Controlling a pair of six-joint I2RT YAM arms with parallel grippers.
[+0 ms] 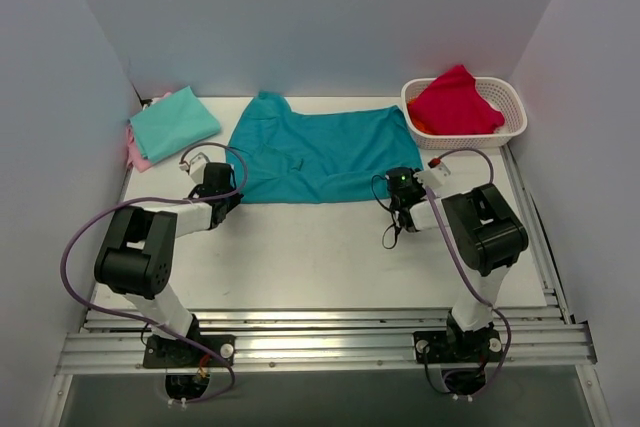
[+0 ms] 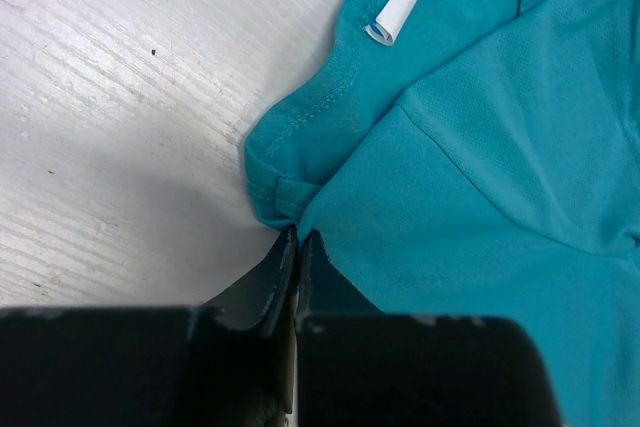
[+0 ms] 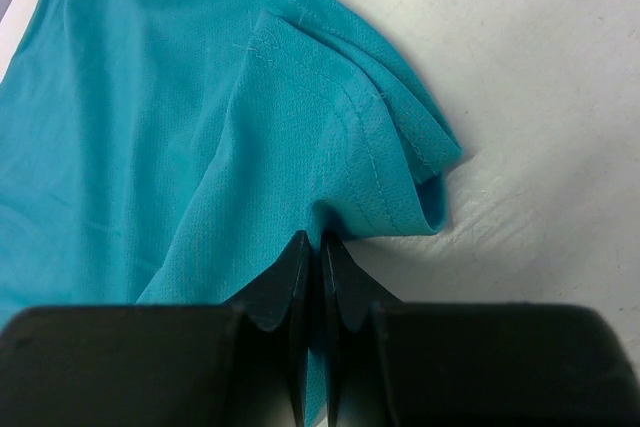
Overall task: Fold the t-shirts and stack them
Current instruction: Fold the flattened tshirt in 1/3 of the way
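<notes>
A deep teal t-shirt (image 1: 320, 155) lies spread across the middle of the table. Its small white neck label (image 2: 397, 7) shows in the left wrist view. My left gripper (image 1: 222, 199) is shut on the shirt's near left corner (image 2: 290, 182). My right gripper (image 1: 398, 195) is shut on the shirt's near right corner (image 3: 400, 177), pinching the hemmed edge. A folded mint-green t-shirt (image 1: 174, 121) lies at the back left on top of a pink one (image 1: 138, 150), of which only an edge shows.
A white basket (image 1: 505, 130) at the back right holds red cloth (image 1: 455, 102). Pale walls close in the back and both sides. Bare white tabletop (image 1: 310, 252) lies between the shirt and the arm bases.
</notes>
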